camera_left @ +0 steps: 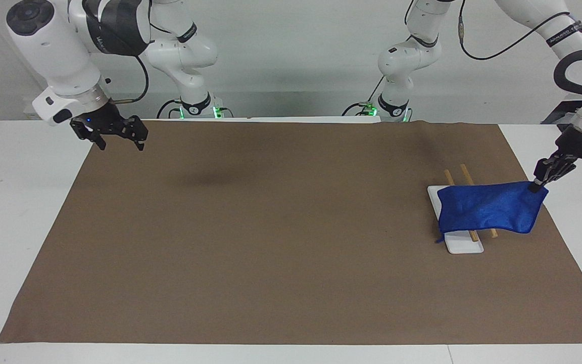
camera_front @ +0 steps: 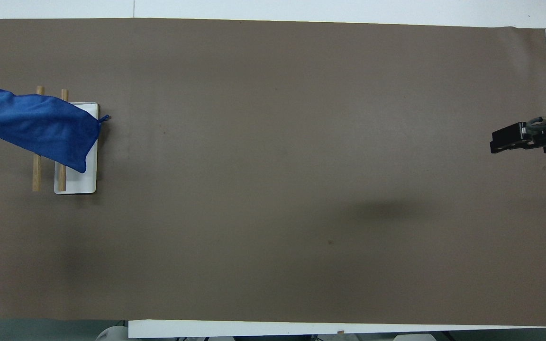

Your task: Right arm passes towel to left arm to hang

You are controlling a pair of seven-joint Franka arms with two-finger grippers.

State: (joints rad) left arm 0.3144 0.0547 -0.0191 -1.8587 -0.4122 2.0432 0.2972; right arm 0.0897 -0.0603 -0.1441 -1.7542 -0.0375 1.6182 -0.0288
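The royal-blue towel (camera_left: 488, 212) is stretched out across the two wooden bars of the white rack (camera_left: 465, 246) at the left arm's end of the table. My left gripper (camera_left: 538, 185) is shut on the towel's upper corner, over the mat's edge. A small cord hangs from the towel's low corner on the side away from the gripper. In the overhead view the towel (camera_front: 36, 125) covers part of the rack (camera_front: 83, 182), and the left gripper is out of view. My right gripper (camera_left: 119, 143) is open and empty, raised over the mat's short edge at the right arm's end, where it waits; it also shows in the overhead view (camera_front: 495, 142).
A brown mat (camera_left: 271, 227) covers most of the white table (camera_left: 18, 202). The rack's wooden bars (camera_front: 36, 173) stick out from under the towel on both sides.
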